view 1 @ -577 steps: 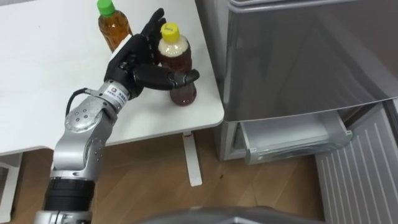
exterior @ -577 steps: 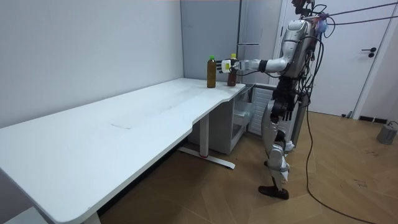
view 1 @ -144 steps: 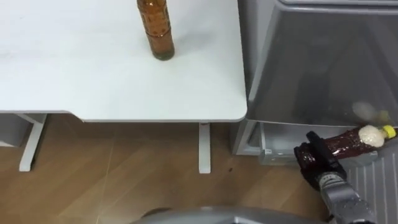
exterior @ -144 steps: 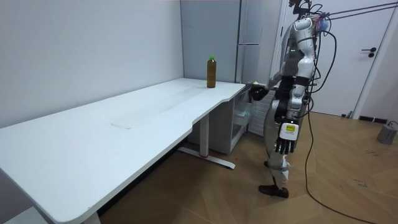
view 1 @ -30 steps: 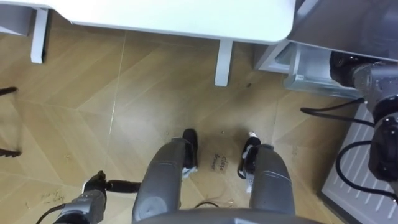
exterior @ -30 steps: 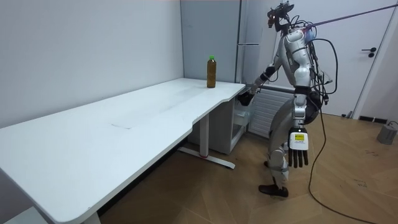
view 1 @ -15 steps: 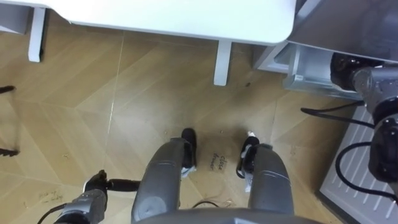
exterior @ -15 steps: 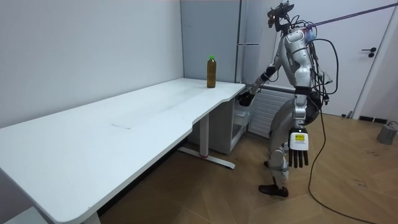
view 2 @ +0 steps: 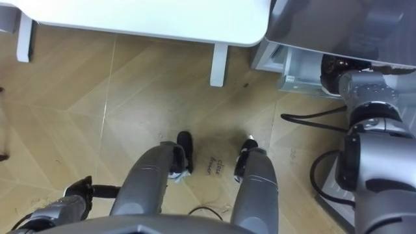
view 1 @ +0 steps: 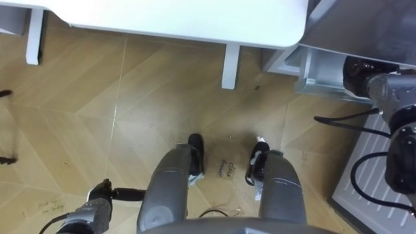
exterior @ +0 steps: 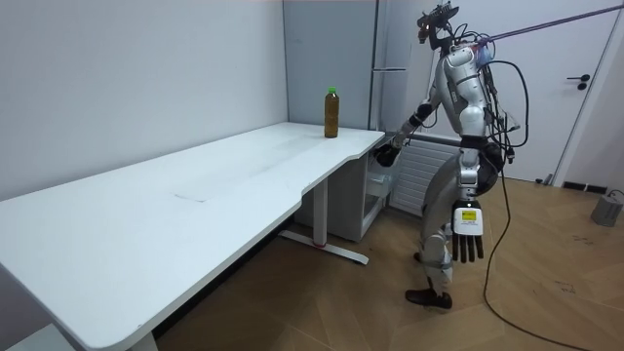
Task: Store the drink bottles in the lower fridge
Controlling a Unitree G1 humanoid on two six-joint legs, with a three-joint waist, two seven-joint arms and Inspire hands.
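Observation:
I stand bent forward at the grey fridge (exterior: pixel 390 39), by the white table's (exterior: pixel 244 175) corner. My right arm reaches into the open lower drawer (view 1: pixel 318 75). My right hand (view 1: pixel 359 70) (exterior: pixel 387 153) is dark and curled there, half under the fridge's front edge. It is shut on the brown tea bottle (view 2: pixel 330 64), of which only a dark brown patch shows. A second tea bottle (exterior: pixel 331 112) with a green cap stands upright on the table's far end. My left hand (exterior: pixel 467 234) hangs by my thigh with straight fingers, and also shows at the lower left (view 1: pixel 104 193).
The table's white edge (view 1: pixel 195 16) and its leg (view 1: pixel 229 65) lie just ahead of my feet on the wooden floor. A ribbed white panel (view 1: pixel 367 188) stands to my right. A closed door (exterior: pixel 585 88) and a small grey object (exterior: pixel 609 207) are at the room view's right.
The eye view has slid slightly; both hands stay where they were, the right one in the drawer and the left one hanging.

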